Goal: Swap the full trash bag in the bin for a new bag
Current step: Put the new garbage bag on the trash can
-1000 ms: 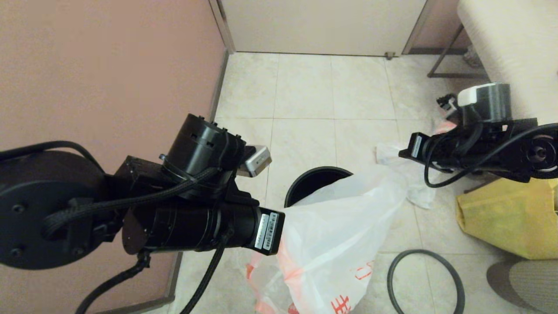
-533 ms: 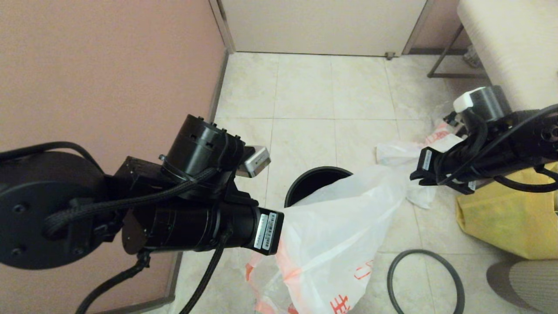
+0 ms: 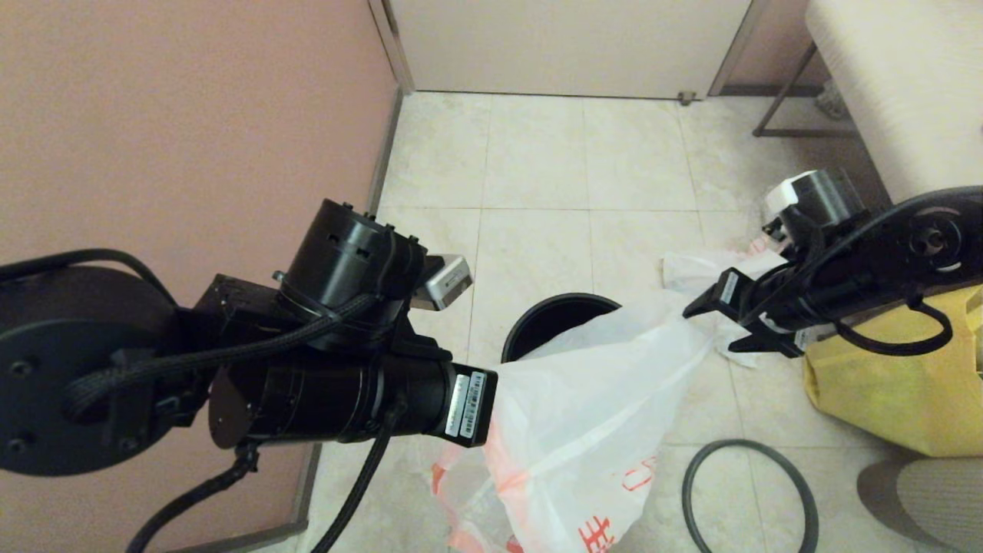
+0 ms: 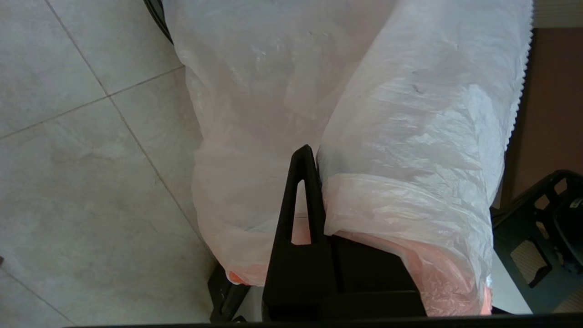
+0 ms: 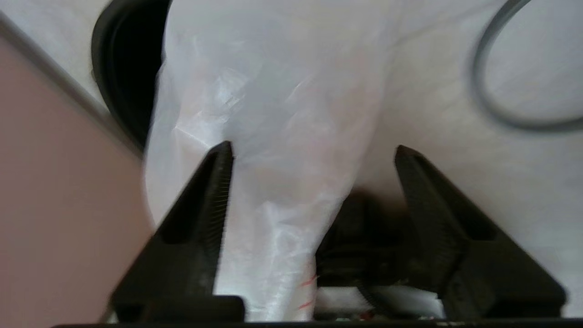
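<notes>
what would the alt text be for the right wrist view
The right gripper's open jaws straddle a gathered fold of the new bag, not yet closed on it. The dark bin sits beyond, a loose grey ring lying on the tiled floor.

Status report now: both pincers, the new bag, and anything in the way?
Left pincer shut on new bag. Right pincer open astride its other end. Bag stretched above bin, not inside. Grey rim ring on floor beside.
</notes>
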Controlling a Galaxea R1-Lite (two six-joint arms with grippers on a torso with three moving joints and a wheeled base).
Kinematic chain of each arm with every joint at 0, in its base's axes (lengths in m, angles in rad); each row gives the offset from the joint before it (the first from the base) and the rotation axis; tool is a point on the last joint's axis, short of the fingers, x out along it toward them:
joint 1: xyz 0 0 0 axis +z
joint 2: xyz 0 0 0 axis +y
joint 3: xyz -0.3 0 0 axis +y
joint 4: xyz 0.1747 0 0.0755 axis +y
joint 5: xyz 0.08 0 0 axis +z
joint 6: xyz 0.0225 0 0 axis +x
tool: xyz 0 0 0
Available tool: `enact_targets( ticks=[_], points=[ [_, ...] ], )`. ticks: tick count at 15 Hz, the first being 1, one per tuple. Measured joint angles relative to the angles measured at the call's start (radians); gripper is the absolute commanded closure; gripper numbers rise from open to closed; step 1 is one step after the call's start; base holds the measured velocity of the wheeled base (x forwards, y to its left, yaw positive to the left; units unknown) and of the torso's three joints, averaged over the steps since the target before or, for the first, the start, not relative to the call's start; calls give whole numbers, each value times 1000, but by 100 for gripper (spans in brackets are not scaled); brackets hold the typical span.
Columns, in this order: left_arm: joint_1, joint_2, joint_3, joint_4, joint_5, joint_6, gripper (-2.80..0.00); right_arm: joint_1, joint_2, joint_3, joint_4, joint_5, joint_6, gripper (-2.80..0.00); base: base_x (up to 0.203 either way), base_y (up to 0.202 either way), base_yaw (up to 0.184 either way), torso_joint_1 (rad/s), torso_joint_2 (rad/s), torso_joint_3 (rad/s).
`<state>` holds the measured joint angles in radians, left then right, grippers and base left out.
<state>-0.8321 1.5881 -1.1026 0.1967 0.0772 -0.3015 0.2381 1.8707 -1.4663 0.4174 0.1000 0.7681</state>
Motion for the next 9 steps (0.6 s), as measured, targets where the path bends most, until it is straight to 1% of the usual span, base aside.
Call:
enact_targets(
  ticks=[1,2,4,7,9],
  points=[
    [0,-1,0,0,0,0,0,5,16,-2,-1,4,13,-280,0,0,0,0,0,0],
    [1,-3,0,0,0,0,0,11,35,-4,-10,4,17,0,0,0,0,0,0,0],
    [1,-12,4,0,-1,0,0,23,71,-6,-53,-5,26,0,0,0,0,0,0,0],
    [7,-31,18,-20,1,0,0,43,92,-7,-56,-7,30,0,0,0,0,0,0,0],
    [10,-45,34,-46,6,0,0,74,98,-6,-56,-9,31,0,0,0,0,0,0,0]
  ],
)
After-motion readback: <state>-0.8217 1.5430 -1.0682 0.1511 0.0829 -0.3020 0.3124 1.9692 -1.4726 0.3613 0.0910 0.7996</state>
